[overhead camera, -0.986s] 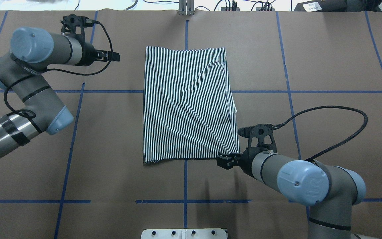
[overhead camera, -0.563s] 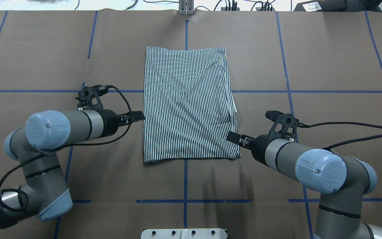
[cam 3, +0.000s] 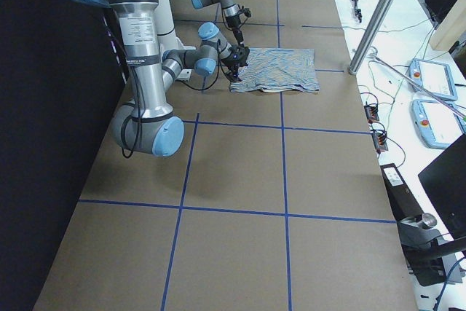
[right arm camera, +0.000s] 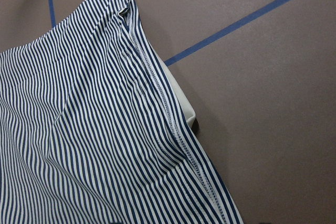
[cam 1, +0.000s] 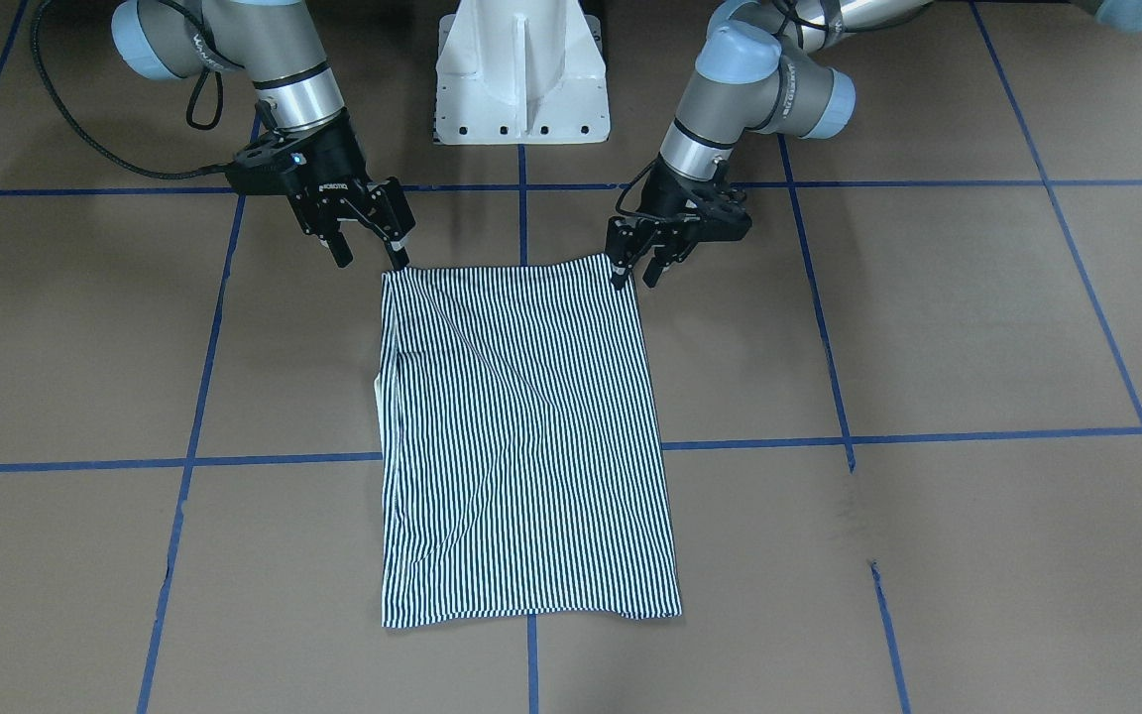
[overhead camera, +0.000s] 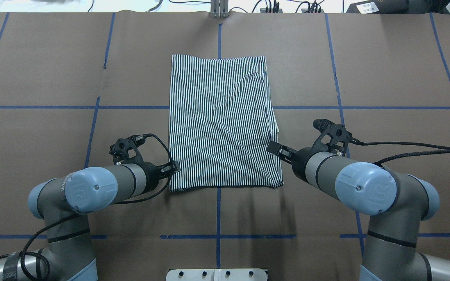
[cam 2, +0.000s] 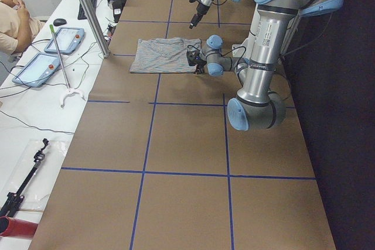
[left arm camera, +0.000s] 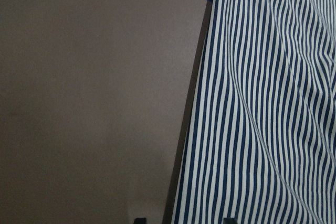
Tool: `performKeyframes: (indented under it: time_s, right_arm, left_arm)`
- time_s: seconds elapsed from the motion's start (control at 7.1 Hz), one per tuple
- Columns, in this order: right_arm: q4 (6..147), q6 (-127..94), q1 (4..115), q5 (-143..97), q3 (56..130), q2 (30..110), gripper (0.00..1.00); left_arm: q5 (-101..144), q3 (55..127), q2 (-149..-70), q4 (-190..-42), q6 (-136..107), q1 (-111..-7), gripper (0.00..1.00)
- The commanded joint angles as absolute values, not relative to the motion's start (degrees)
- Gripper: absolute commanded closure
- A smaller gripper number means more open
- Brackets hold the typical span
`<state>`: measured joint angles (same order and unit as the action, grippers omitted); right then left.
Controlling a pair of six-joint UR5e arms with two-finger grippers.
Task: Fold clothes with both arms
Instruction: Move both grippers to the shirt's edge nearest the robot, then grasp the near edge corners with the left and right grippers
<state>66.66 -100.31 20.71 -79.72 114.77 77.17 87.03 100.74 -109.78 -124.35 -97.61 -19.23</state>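
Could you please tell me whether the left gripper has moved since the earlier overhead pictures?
Yes. The left gripper has come toward the robot along the left edge of the shirt, now at its near corner.

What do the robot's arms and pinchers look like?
The left arm and right arm are round grey metal tubes with light-blue caps on the joints. A black cable loops off each wrist. The left gripper and right gripper are black, each with two thin fingers.
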Motion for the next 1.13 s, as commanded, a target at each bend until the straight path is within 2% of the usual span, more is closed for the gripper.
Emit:
performKeyframes:
  time_s: [0.0, 0.7, 0.85, 0.99]
  right_arm:
    - [66.7, -100.4, 20.7, -79.7, 114.5, 77.1, 0.09]
    - [66.6, -100.4, 20.7, -79.7, 114.3, 77.1, 0.09]
    - [66.7, -100.5, 20.7, -79.7, 114.3, 77.1, 0.09]
    - [66.7, -100.5, 20.7, -79.6, 114.3, 77.1, 0.09]
  left_arm:
    - [87.0, 100.7, -110.1, -123.8, -97.7, -18.6, 0.43]
    - [87.1, 100.9, -110.3, -123.8, -97.7, -17.1, 0.44]
    - [87.0, 101.0, -110.4, -123.8, -97.7, -17.1, 0.50]
    - [86.9, 101.1, -110.4, -123.8, -97.7, -17.1, 0.92]
